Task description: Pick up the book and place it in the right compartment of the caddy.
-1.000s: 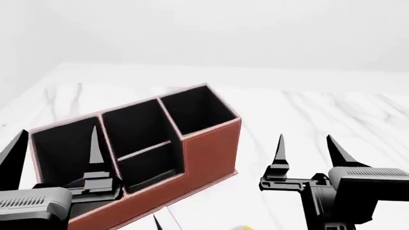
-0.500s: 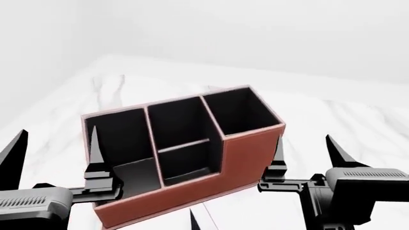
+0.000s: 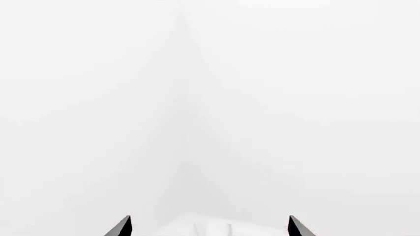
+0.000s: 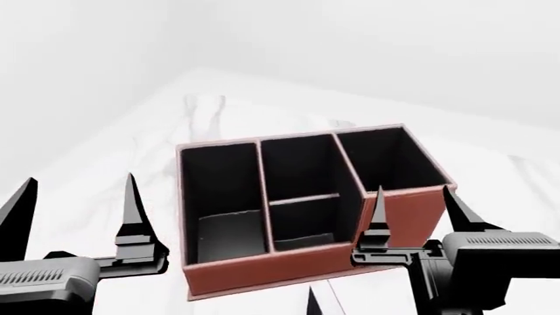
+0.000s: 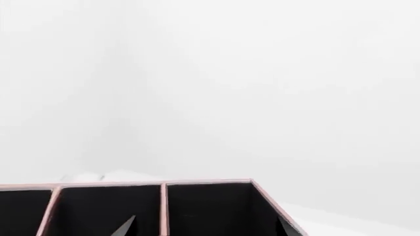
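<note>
Both your grippers, left (image 4: pixel 75 203) and right (image 4: pixel 414 203), gape empty while the caddy (image 4: pixel 289 262) has swung to frame centre, book just showing at the bottom edge.

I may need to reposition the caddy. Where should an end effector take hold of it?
Probably grip the caddy by a wall rim of its tall right compartment, coming straight down from above. The walls are thin, upright and open-topped, so one finger can go inside and one outside. The open right end effector is nearest.
</note>
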### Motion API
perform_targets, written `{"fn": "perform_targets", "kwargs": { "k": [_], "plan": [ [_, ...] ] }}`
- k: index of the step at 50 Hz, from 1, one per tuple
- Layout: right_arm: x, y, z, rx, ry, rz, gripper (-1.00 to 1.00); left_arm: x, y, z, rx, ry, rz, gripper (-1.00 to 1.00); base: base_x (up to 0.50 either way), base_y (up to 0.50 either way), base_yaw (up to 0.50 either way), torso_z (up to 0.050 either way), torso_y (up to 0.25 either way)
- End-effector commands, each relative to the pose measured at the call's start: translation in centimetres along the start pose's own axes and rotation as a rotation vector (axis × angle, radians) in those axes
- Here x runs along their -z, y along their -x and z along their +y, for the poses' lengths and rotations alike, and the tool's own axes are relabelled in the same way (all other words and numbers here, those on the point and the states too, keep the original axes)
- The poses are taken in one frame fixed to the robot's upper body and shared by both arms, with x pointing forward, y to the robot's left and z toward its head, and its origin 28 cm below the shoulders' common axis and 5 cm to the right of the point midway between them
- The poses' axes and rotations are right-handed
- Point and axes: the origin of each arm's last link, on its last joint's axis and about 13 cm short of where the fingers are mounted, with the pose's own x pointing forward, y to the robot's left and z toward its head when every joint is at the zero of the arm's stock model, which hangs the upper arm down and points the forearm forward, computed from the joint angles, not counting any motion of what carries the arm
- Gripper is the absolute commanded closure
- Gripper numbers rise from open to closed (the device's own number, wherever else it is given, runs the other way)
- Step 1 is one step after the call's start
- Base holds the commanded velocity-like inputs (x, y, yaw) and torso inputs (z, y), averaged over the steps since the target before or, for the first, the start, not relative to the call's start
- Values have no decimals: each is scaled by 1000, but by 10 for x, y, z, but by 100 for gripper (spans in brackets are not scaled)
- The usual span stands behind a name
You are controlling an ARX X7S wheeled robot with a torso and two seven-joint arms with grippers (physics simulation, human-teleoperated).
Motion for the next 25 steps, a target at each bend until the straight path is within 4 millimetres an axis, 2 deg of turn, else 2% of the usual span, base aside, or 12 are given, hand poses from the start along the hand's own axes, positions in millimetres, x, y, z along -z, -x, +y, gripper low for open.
{"fn": "perform_targets", "kwargs": {
  "k": [1, 25],
  "plan": [
    [0, 0, 0, -2, 2, 1, -100, 0, 0, 0, 0, 0, -1, -100, 0, 0, 500, 0, 0],
    [1, 0, 1, -13, -4, 1, -100, 0, 0, 0, 0, 0, -2, -100, 0, 0, 500, 0, 0]
  ]
}}
